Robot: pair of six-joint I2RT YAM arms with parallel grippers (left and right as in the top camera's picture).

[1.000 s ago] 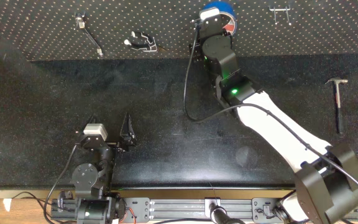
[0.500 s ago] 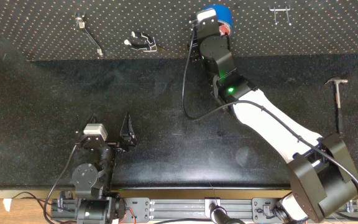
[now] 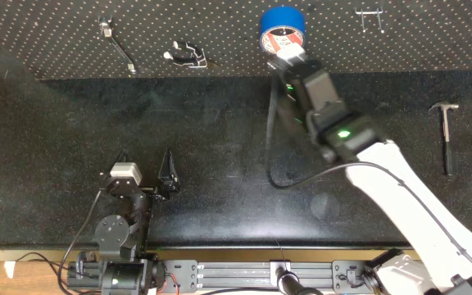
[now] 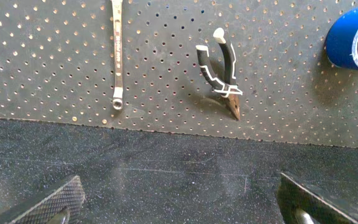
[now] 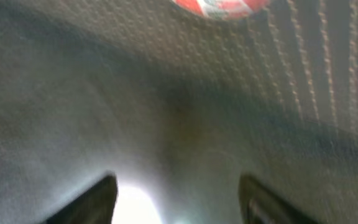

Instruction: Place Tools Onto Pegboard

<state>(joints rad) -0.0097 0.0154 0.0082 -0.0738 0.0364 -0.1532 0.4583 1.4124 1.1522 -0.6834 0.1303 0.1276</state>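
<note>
A blue tape roll point(image 3: 281, 24) with a red and white core label hangs on the pegboard point(image 3: 39, 33). Just below it, my right gripper point(image 3: 288, 61) is off the roll; the right wrist view has its fingers point(image 5: 89, 199) open with nothing between them and the label point(image 5: 219, 6) ahead. A wrench point(image 3: 118, 46) and black pliers point(image 3: 187, 56) hang on the board at left, also seen as wrench point(image 4: 117, 53), pliers point(image 4: 219, 68) and tape point(image 4: 353, 37). My left gripper point(image 3: 146, 165) sits open and empty over the mat near its base.
A hammer point(image 3: 446, 135) lies on the black mat point(image 3: 220, 139) at the far right. A bare metal hook point(image 3: 369, 18) sticks out of the pegboard at upper right. The right arm's cable loops over the mat's middle.
My right gripper has let go of the tape roll, which stays on the pegboard, and has drawn back from the board. The left arm has not moved.
</note>
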